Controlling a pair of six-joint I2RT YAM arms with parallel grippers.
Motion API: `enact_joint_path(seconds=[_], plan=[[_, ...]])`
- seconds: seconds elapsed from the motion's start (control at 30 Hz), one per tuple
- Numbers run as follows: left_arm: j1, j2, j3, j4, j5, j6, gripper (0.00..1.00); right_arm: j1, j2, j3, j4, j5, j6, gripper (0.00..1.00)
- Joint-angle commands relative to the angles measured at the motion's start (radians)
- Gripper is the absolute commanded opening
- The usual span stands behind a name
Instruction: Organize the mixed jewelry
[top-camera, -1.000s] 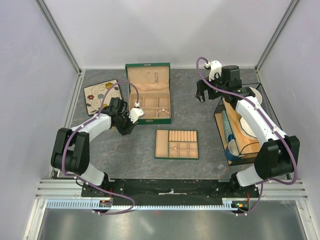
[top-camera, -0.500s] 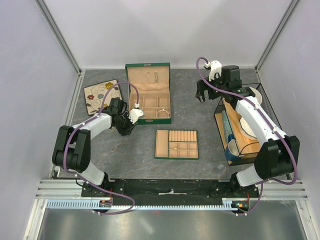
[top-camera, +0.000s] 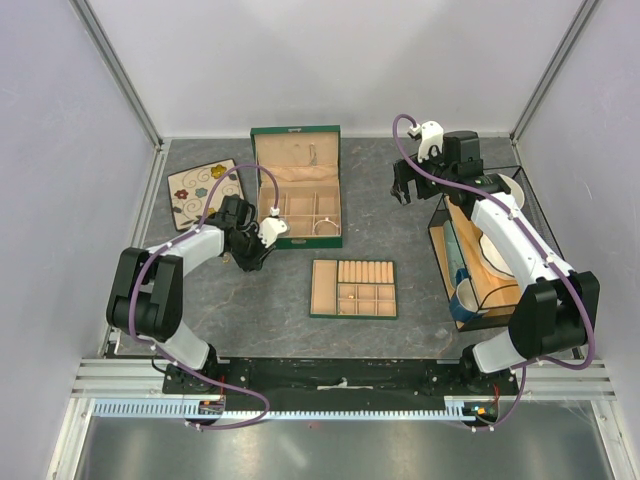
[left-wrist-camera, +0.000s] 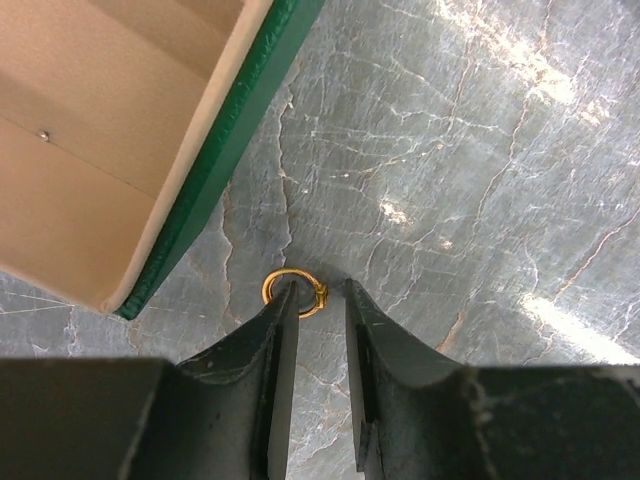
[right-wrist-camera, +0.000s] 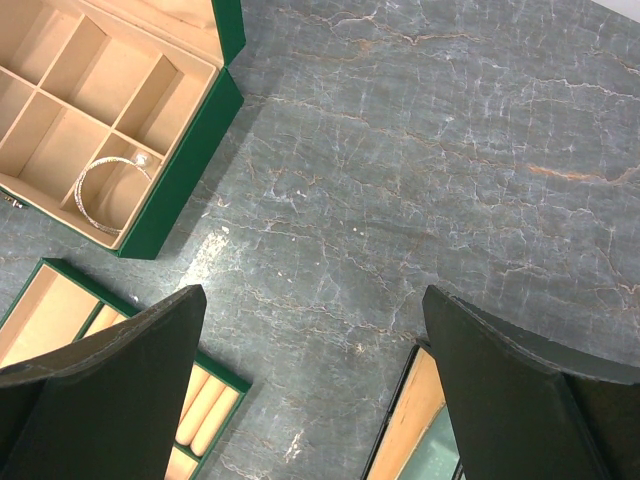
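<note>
A small gold ring (left-wrist-camera: 272, 285) lies on the grey stone table just off the corner of the green jewelry box (left-wrist-camera: 240, 130). My left gripper (left-wrist-camera: 320, 292) is down at the table with its jaws a narrow gap apart. The left fingertip (left-wrist-camera: 284, 305) covers part of the ring, whose clasp side lies in the gap, and the right finger does not touch it. In the top view this gripper (top-camera: 250, 261) is left of the box (top-camera: 296, 133). The silvery bangle (right-wrist-camera: 108, 193) lies in the box's near right compartment (top-camera: 322, 226). My right gripper (right-wrist-camera: 315, 320) is wide open and empty above bare table (top-camera: 402, 190).
The flat tan divided tray (top-camera: 325, 288) with ring rolls (right-wrist-camera: 205, 405) lies in front of the box. A flower-patterned mat (top-camera: 205, 192) lies at the far left. A black wire rack (top-camera: 438, 235) with dishes stands at the right, under my right arm.
The left arm's elbow has shifted slightly; its gripper stays at the same spot beside the box. The right arm has not moved.
</note>
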Motion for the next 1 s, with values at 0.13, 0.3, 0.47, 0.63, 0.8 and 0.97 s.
enact_joint_path(seconds=[0.13, 0.3, 0.47, 0.63, 0.8, 0.97], plan=[[0.007, 0.012, 0.028, 0.004, 0.038, 0.041, 0.26, -0.006, -0.001, -0.001, 0.032, 0.001, -0.003, 0.98], [0.006, -0.012, -0.004, 0.001, 0.058, 0.038, 0.09, -0.006, -0.003, -0.001, 0.032, -0.002, -0.003, 0.98], [0.007, -0.034, -0.019, 0.001, 0.069, 0.024, 0.02, -0.006, -0.003, 0.001, 0.032, -0.005, 0.0, 0.98], [0.006, -0.086, 0.032, -0.112, 0.211, 0.038, 0.02, -0.006, -0.01, 0.001, 0.032, -0.04, 0.003, 0.98], [0.006, -0.169, 0.157, -0.373, 0.53, 0.061, 0.02, -0.006, -0.029, -0.004, 0.04, -0.188, 0.016, 0.98], [0.003, -0.203, 0.273, -0.48, 0.76, 0.043, 0.02, -0.003, -0.042, -0.016, 0.065, -0.41, 0.016, 0.98]])
